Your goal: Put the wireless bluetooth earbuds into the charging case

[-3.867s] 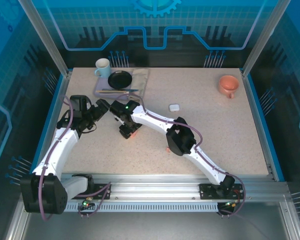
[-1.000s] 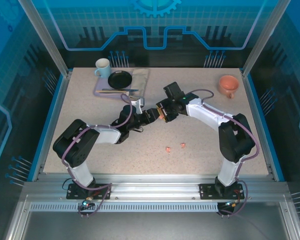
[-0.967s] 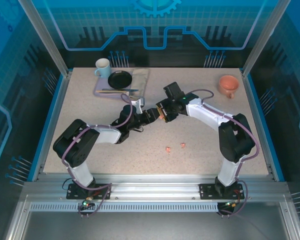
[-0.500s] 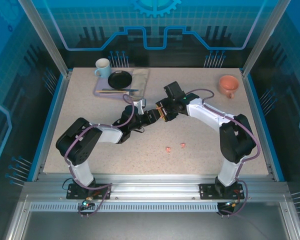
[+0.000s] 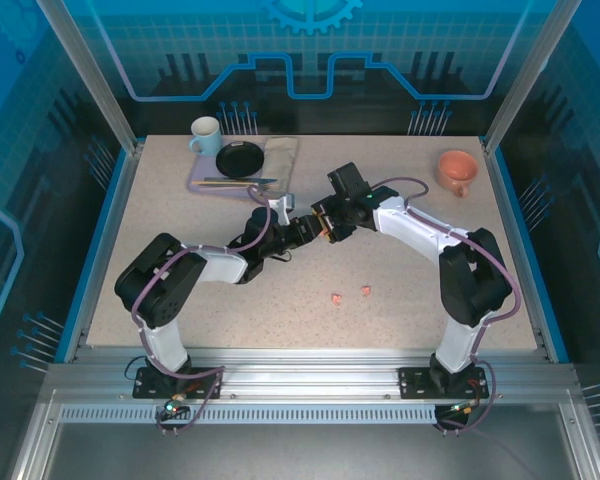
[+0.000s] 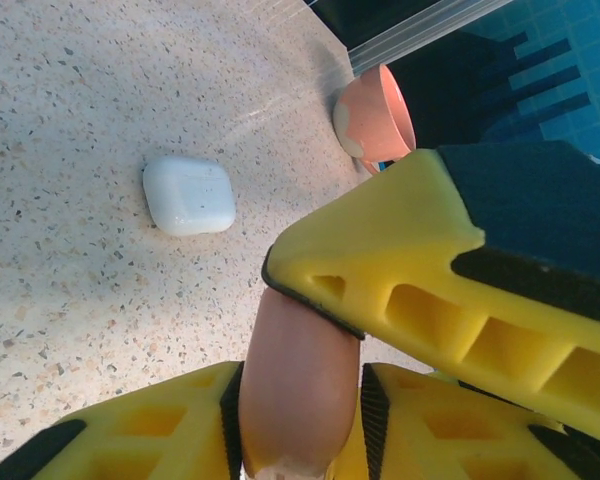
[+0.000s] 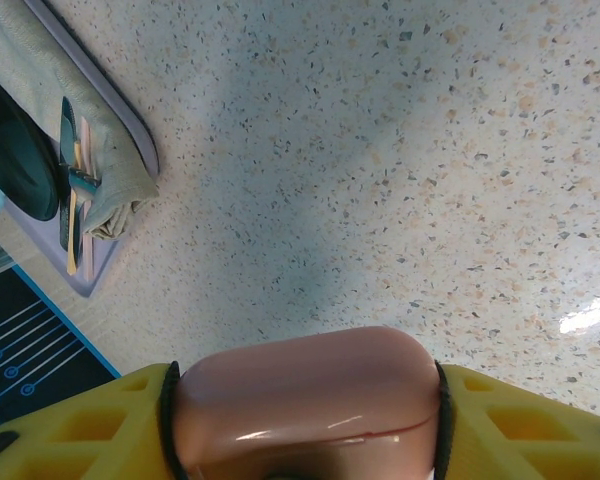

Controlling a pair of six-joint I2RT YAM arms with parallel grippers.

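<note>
A salmon-pink charging case (image 7: 305, 385) hangs above the table's middle, with my right gripper (image 5: 326, 224) shut on it across its width. My left gripper (image 5: 306, 232) meets it from the left. In the left wrist view the same case (image 6: 298, 370) stands between the left gripper's (image 6: 300, 400) black pads, which touch both its sides, and a yellow right finger (image 6: 400, 270) presses it from above. Two salmon-pink earbuds (image 5: 336, 298) (image 5: 366, 291) lie loose on the table in front of the grippers. A shut white case (image 6: 188, 195) lies on the table beyond.
An orange cup (image 5: 457, 171) stands at the back right. A tray (image 5: 202, 183) with a dark plate (image 5: 240, 158), cutlery and a cloth sits at the back left, a pale mug (image 5: 205, 135) beside it. The tray's edge (image 7: 130, 135) shows at the upper left of the right wrist view.
My left gripper has slid far to the right, up to the right gripper, and its jaws have narrowed onto the pink case. The right gripper has kept its grip but moved up and to the right.
</note>
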